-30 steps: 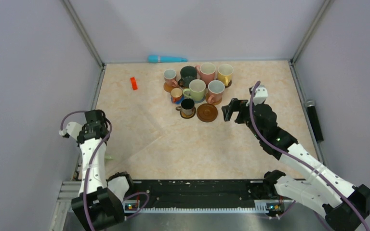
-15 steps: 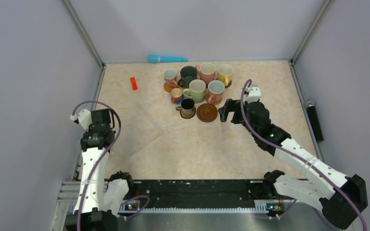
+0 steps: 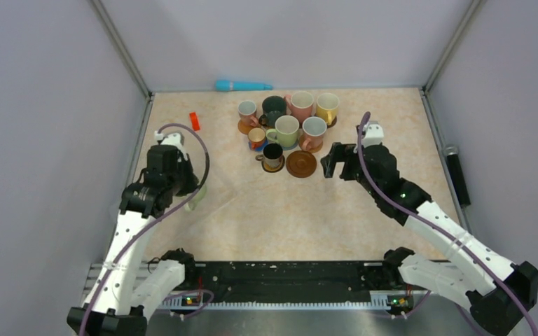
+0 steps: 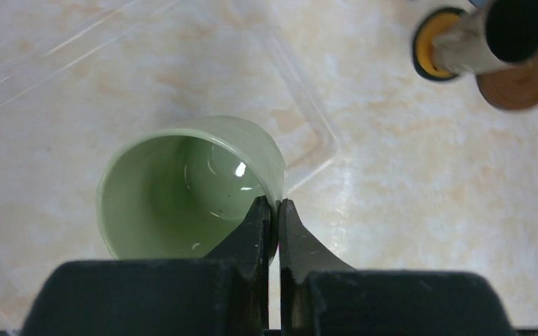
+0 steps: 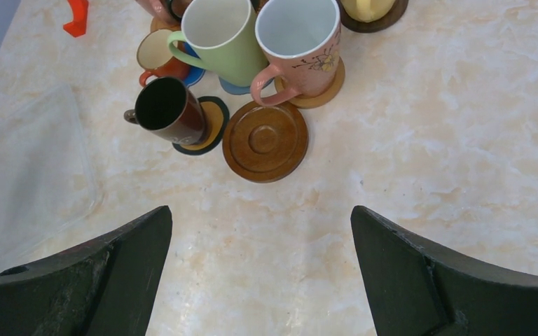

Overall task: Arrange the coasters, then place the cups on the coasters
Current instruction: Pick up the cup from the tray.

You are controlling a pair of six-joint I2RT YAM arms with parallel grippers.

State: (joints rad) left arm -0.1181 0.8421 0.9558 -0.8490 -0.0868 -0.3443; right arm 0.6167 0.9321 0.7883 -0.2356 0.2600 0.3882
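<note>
Nearly done: 8 cups (image 3: 286,122) sit on coasters (image 5: 320,98), bunched by the table's (image 3: 287,217) far edge, approx mid. One brown coaster (image 5: 265,141) on the bunch's near side is bare. The 9th, a pale green cup (image 4: 189,185), hangs near the left edge, rim pinched in your left tool (image 4: 274,205). Your right tool (image 5: 259,213) gapes, nothing in it, beside the bare coaster. Left: carry it over, set it down. Grey walls (image 3: 42,105) on 3 sides; marbled beige top, clear tray (image 5: 28,161) below the green cup, red block (image 3: 194,121) toward far-left corner.
</note>
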